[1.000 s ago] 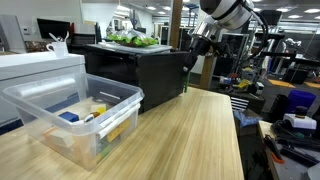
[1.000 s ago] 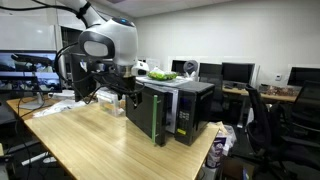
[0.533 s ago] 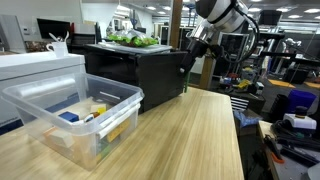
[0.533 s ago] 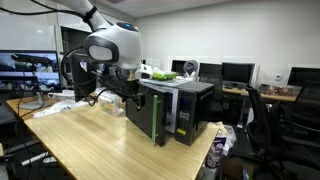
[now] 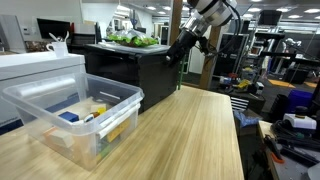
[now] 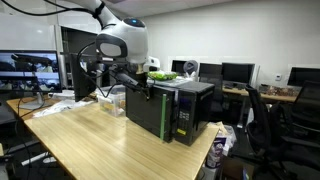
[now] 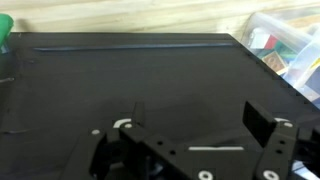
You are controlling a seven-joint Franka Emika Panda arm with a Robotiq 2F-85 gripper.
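Progress judged late: nothing grasped, black box's door pushed nearly shut. Clear plastic bin (image 5: 60,115) at left, thin-walled, rounded rim, small colourful items inside. Black box at middle on pale wood-grain table (image 5: 190,140), matte, hard-edged, green items (image 5: 135,40) on top. Gripper (image 5: 178,52) at box's upper right corner, fingers spread wide, empty.

The black microwave (image 5: 135,72) stood in the way at the table's (image 5: 190,135) back edge. The clear plastic bin (image 5: 70,115) blocked the near left corner. The wood toward the right edge was free.
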